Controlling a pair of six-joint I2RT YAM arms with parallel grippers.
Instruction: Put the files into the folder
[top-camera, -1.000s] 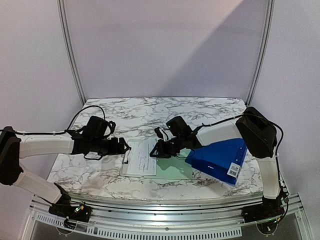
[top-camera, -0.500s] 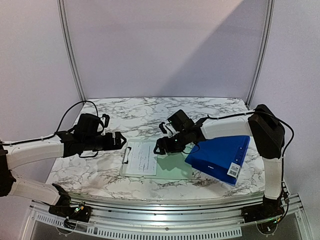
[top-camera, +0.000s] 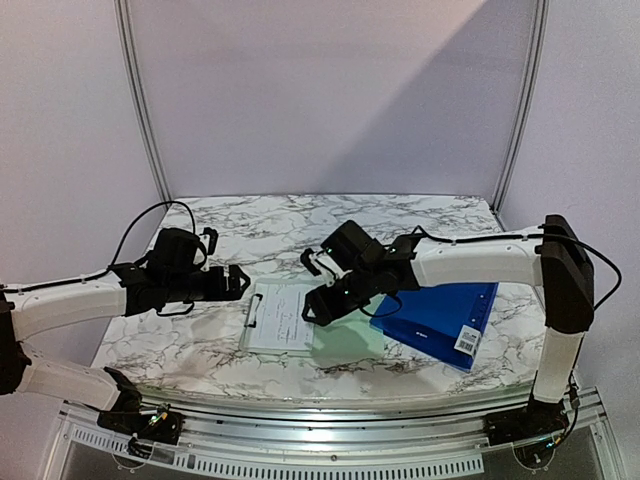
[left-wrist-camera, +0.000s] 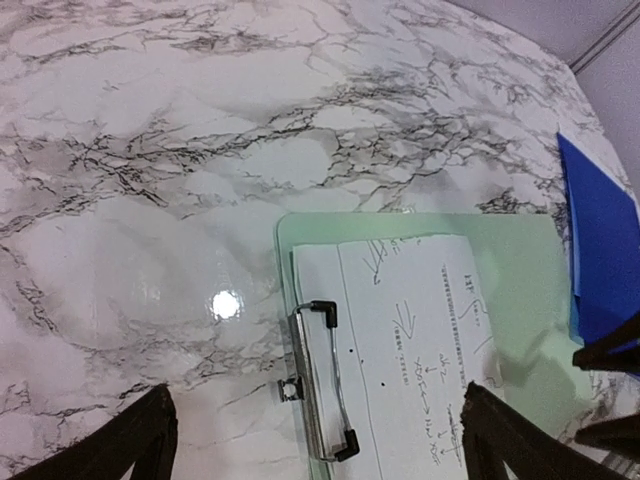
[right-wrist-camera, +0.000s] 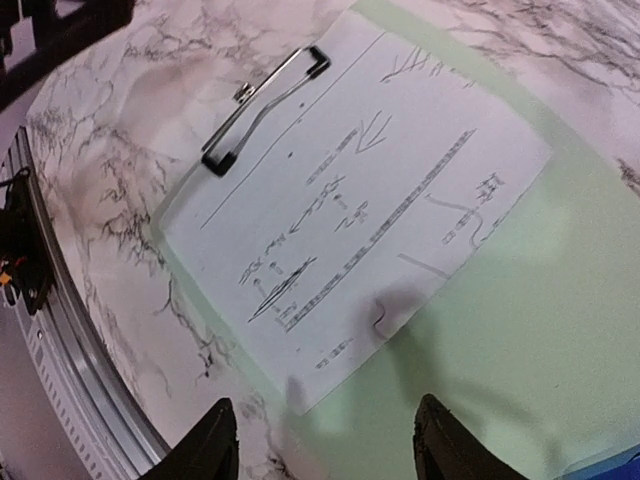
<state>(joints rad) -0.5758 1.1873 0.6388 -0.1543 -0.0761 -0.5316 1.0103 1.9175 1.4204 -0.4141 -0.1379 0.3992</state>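
A white slip with printed lines (top-camera: 284, 318) lies under a metal clip (top-camera: 256, 308) at the left end of a pale green board (top-camera: 345, 340). The blue folder (top-camera: 440, 315), with a barcode sticker (top-camera: 467, 340), lies closed to the right, its edge on the board. My left gripper (top-camera: 240, 283) is open and empty, hovering just left of the clip (left-wrist-camera: 318, 385). My right gripper (top-camera: 315, 308) is open and empty, above the slip's right edge (right-wrist-camera: 350, 200). No large plain sheet shows.
The marble table (top-camera: 300, 225) ends at a metal rail (top-camera: 330, 455) in front. Grey walls close the back and sides. The right arm's forearm (top-camera: 470, 262) crosses above the folder. The left arm's cable (top-camera: 150, 222) loops over the table's left part.
The left gripper rose and opened a little wider, then held still. The right gripper rose, staying over the slip's right edge.
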